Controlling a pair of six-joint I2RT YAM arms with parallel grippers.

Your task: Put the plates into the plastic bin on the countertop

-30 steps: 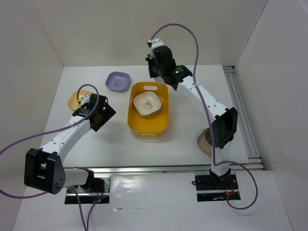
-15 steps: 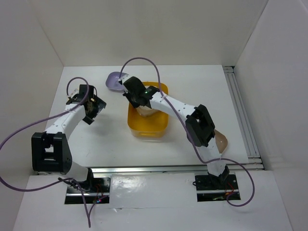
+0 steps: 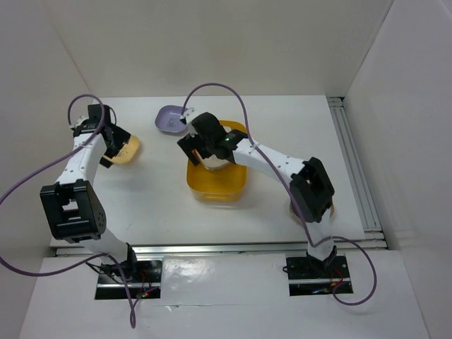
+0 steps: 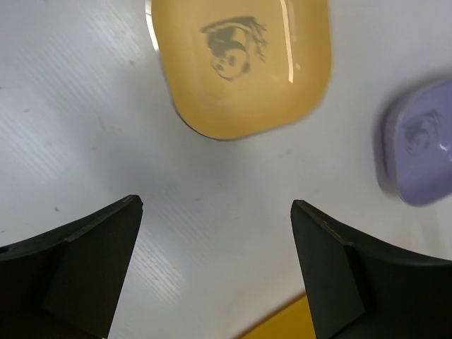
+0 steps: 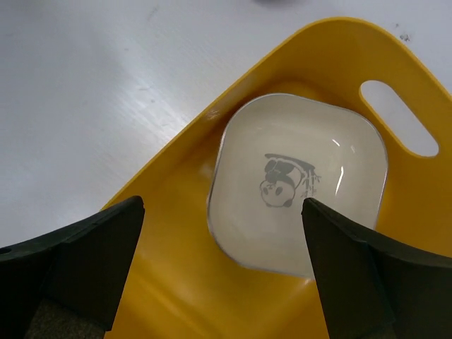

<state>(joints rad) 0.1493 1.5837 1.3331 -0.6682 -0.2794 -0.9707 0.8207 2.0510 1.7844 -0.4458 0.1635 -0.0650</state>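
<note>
Plates, three of the four in view, entered from the left. Left gripper: jaws spread wide, nothing between them, touching nothing, poised over bare countertop just short of the yellow plate. That yellow plate: flat on the countertop at the far left, dark centre print facing up. Lavender plate: on the countertop toward the back, near the far left corner of the plastic bin, apart from it in the left wrist view. Right gripper: jaws equally wide, empty, hanging above the bin's left side. Plastic bin: yellow-orange, mid-countertop, handle slot in one end rim. Cream plate: lying flat inside the bin at the slot end, panda print up.
</note>
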